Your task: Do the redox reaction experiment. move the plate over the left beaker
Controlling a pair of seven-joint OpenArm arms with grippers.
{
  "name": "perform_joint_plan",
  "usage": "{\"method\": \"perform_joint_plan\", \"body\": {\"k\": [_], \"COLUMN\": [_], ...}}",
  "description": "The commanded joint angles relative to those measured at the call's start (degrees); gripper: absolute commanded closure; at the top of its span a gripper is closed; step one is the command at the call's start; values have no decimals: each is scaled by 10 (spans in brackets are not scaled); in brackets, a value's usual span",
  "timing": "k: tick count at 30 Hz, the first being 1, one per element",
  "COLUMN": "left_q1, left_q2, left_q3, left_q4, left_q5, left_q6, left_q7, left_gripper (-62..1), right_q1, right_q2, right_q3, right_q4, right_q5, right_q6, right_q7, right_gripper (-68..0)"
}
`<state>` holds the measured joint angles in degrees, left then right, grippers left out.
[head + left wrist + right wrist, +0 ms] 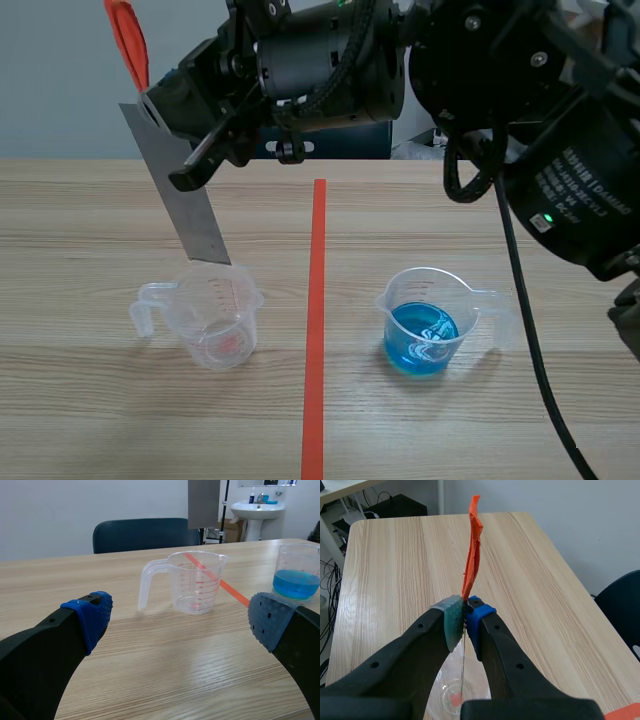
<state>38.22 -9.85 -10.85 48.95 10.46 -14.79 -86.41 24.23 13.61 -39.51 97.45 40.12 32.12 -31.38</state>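
Left claw [180,617] wide, empty | right claw [465,617] pinches flat grey metal plate [185,205] above clear plastic beaker [215,320] | advice: centre it over rim steadily

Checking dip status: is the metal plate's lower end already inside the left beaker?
No, the metal plate hangs with its lower edge clear above the rim of the left beaker.

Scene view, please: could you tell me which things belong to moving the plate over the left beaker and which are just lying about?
In the job:
metal plate, gripped by the right gripper
empty left beaker

Lying about:
beaker of blue liquid
left gripper, open and idle
chair
sink
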Motion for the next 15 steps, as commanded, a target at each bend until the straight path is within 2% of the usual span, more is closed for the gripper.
{"method": "perform_joint_plan", "body": {"k": [1, 8, 15], "left_q1": [0, -3, -3], "left_q2": [-4, -4, -4], "left_q3": [1, 1, 1], "left_q4": [10, 10, 10], "left_q5": [-4, -4, -4], "left_q6": [1, 1, 1], "left_q7": [-26, -26, -26], "left_gripper": [-572, -572, -572], "right_q1": [13, 13, 2], "right_q2": [10, 33, 35], "right_q3": [3, 3, 3], "right_q4": [3, 3, 3], "right_q5": [9, 35, 50], "right_q6": [-3, -2, -2], "right_q7": [17, 41, 58], "right_gripper": [-6, -6, -6]}}
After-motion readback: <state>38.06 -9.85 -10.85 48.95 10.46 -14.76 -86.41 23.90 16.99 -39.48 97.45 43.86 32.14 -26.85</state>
